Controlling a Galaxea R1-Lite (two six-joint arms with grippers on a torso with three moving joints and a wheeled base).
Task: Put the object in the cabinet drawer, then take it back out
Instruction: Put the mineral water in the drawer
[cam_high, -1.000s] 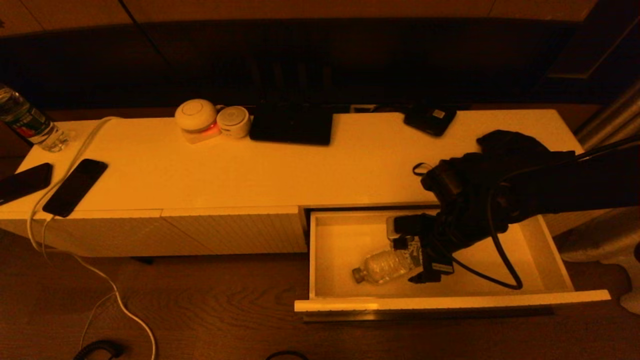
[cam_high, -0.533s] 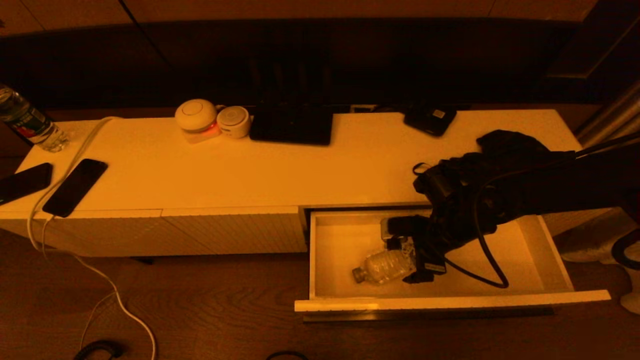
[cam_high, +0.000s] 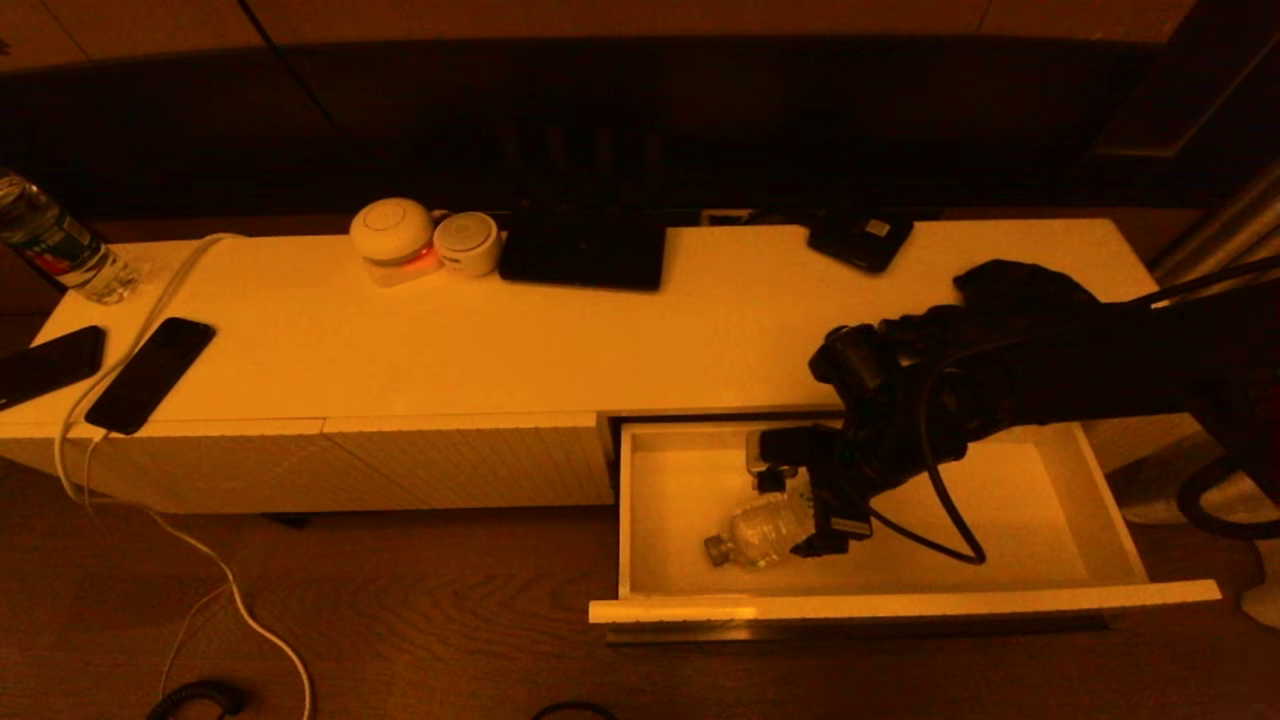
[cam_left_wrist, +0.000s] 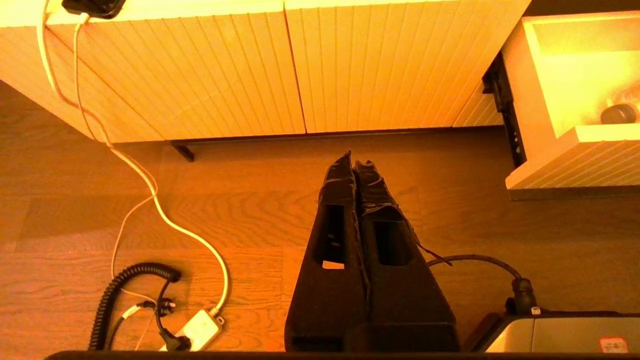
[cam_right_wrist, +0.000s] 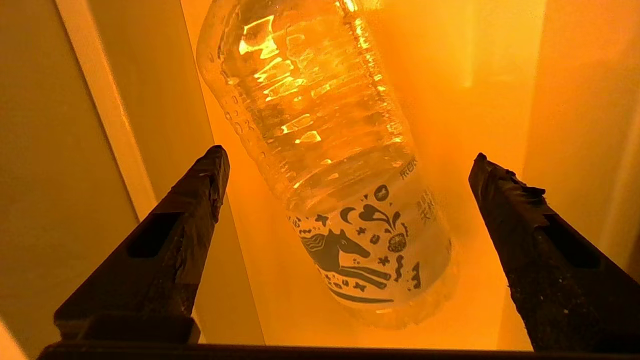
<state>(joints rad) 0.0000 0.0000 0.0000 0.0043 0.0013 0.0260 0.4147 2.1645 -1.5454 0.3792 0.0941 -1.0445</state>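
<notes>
The cabinet drawer (cam_high: 900, 603) stands pulled out at the right end of the long white cabinet. A clear plastic water bottle (cam_high: 755, 530) lies on its side on the drawer floor, cap toward the left. My right gripper (cam_high: 792, 500) hangs inside the drawer, open, with one finger on each side of the bottle's labelled lower half. In the right wrist view the bottle (cam_right_wrist: 325, 150) lies between the spread fingers (cam_right_wrist: 190, 220) without touching them. My left gripper (cam_left_wrist: 356, 161) is shut and empty, parked low over the wooden floor in front of the cabinet; the drawer's ribbed front (cam_left_wrist: 575, 167) shows beside it.
On the cabinet top are two phones (cam_high: 150, 372), a second bottle (cam_high: 55, 245) at the far left, two round white devices (cam_high: 392, 232), a dark tablet (cam_high: 583, 250) and a small black box (cam_high: 860, 238). White and coiled cables (cam_left_wrist: 150, 190) lie on the floor.
My right arm has shifted left along the drawer, bringing the open gripper from the bottle's base further over its body. The bottle has stayed in place.
</notes>
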